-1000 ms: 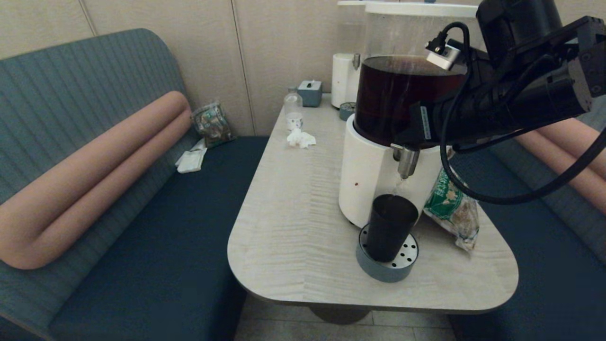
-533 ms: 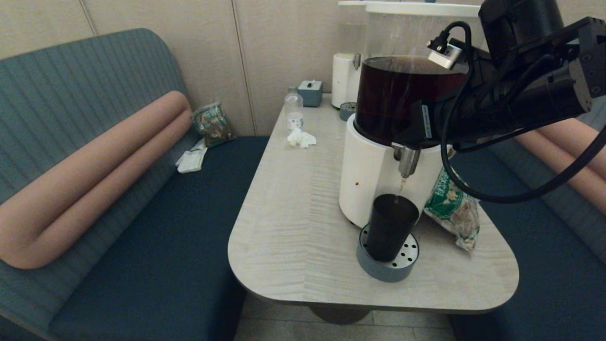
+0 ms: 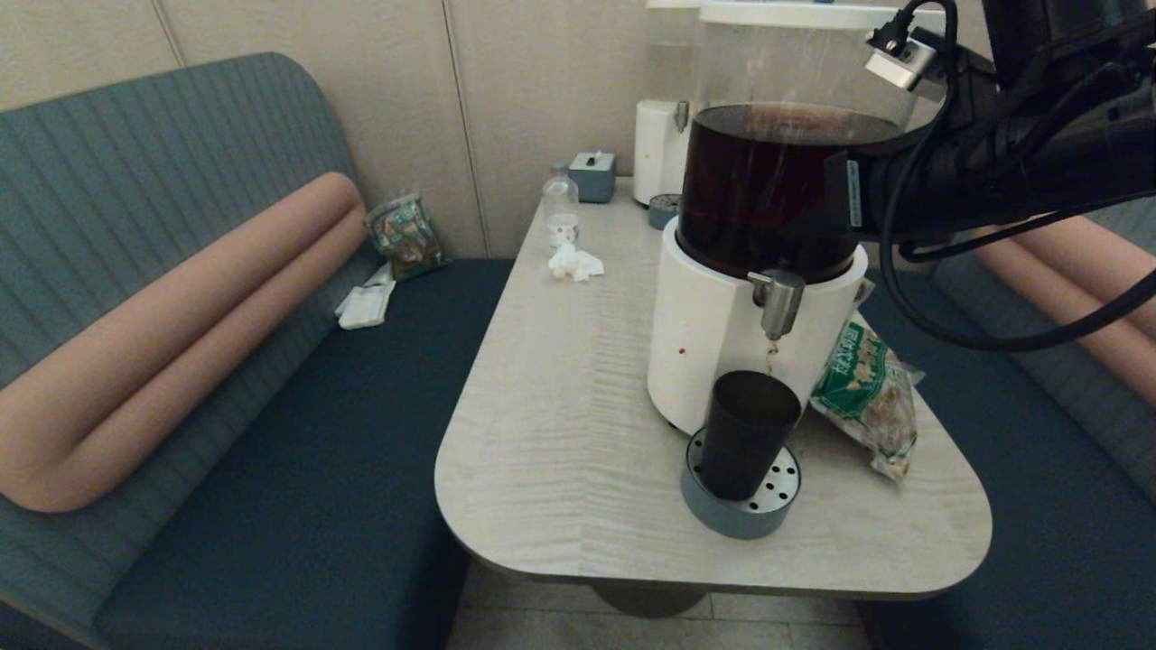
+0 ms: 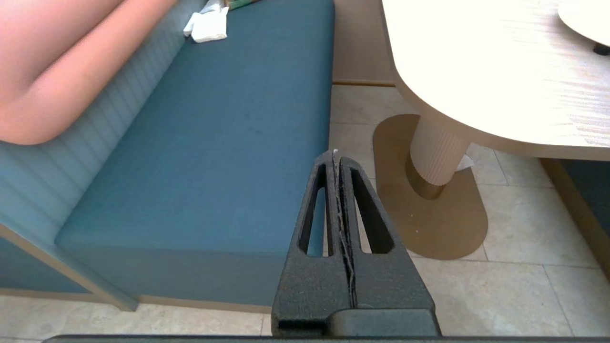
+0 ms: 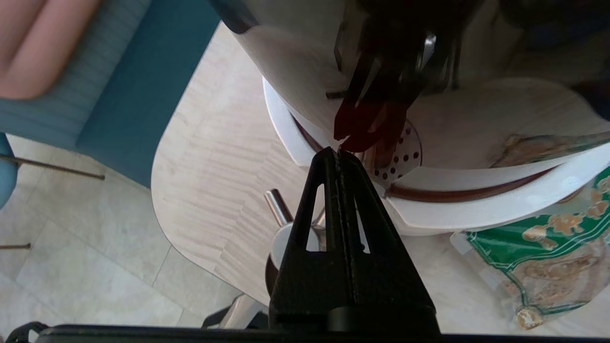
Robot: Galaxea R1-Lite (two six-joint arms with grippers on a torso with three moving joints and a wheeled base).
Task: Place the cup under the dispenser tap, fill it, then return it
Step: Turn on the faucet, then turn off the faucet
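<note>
While the cup (image 3: 747, 435) stands under the dispenser tap (image 3: 778, 304), right gripper (image 5: 339, 155) pressed together above it, left gripper (image 4: 335, 157) closed, parked low.

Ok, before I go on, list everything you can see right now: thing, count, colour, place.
cup: one, black, upright on the drip tray under the tap
dispenser tap: one, silver, on the big dispenser's white base
drip tray: one, grey, perforated top, near table edge
big dispenser: one, white base, tank of dark brown drink
small dispenser: one, white, far end of table
snack bag: one, green, beside the big dispenser
clear bottle: one, far table side
tissue: one, white, crumpled by the bottle
tissue box: one, grey-blue, by the wall
table: one, pale wood
left gripper: shut, low beside the bench
right gripper: shut, above the big dispenser's base
</note>
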